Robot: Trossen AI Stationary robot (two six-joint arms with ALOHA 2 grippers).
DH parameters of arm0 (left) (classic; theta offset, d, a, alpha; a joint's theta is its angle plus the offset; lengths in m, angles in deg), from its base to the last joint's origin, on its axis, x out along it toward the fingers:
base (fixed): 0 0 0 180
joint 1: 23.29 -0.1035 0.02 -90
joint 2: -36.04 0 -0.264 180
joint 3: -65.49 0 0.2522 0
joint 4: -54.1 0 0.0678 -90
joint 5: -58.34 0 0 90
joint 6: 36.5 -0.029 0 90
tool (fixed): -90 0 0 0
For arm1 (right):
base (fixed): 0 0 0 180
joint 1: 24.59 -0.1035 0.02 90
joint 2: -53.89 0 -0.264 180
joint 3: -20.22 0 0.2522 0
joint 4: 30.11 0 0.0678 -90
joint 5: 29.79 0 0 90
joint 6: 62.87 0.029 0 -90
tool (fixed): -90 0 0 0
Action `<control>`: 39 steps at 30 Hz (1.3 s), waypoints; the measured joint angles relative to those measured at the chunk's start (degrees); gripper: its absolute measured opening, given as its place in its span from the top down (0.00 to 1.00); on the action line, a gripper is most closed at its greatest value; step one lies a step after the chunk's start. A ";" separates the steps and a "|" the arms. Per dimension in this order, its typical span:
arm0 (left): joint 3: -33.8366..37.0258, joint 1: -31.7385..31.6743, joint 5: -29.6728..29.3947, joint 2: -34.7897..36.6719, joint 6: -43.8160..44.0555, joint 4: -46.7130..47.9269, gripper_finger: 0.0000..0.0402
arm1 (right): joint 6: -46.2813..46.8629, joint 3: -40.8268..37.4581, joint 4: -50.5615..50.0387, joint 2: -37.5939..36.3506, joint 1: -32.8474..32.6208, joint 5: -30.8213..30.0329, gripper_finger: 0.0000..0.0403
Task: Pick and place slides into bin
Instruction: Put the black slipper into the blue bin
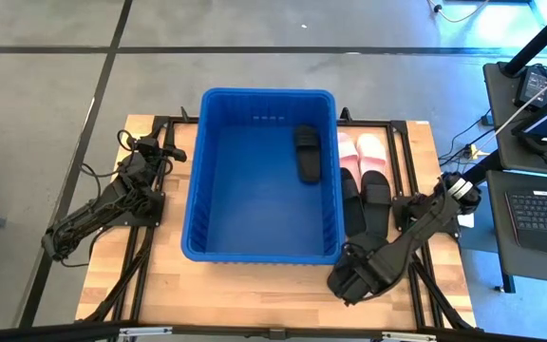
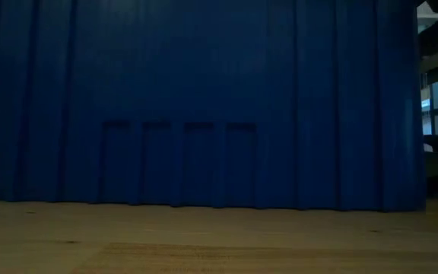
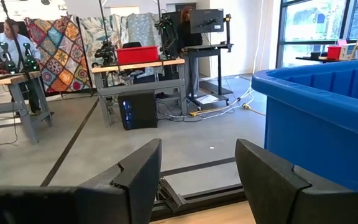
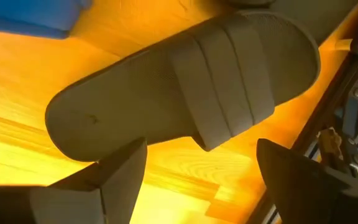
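Slide (image 4: 185,106) just beyond spread right fingers (image 4: 120,171)

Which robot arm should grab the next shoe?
The right gripper, probably. It is open over a black slide on the table, on the slides' side of the bin. The left gripper waits on the bin's other side.
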 joint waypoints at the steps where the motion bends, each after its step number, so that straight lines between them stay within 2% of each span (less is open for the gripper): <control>1: -0.02 0.00 0.00 0.00 0.00 -0.02 0.50 | -0.30 0.15 -0.16 0.03 0.03 0.37 0.25; 8: 0.00 0.00 0.00 0.00 -0.04 -0.02 0.50 | -2.66 0.60 -2.12 0.14 0.01 0.90 0.24; 16: 0.00 -0.02 0.00 0.00 -0.04 -0.02 0.50 | -11.07 5.70 -6.22 0.59 -1.06 3.56 0.24; 23: 0.00 -0.02 0.00 0.00 -0.04 0.00 0.50 | -11.59 6.15 -8.19 0.63 -1.22 4.77 0.24; 27: 0.00 -0.02 0.00 0.00 -0.04 -0.02 0.50 | -15.03 4.73 -8.28 0.59 -1.41 8.04 0.24; 32: -0.01 -0.02 0.00 0.00 -0.04 -0.02 0.50 | -16.00 2.00 -6.51 0.48 -1.85 7.06 0.24; 35: 0.00 -0.02 0.00 0.00 -0.04 -0.02 0.50 | -16.28 -0.30 -3.35 0.48 -2.21 4.62 0.24; 39: -0.02 -0.02 0.00 0.00 -0.04 -0.01 0.50 | -16.36 -4.52 1.52 0.45 -2.21 4.42 0.24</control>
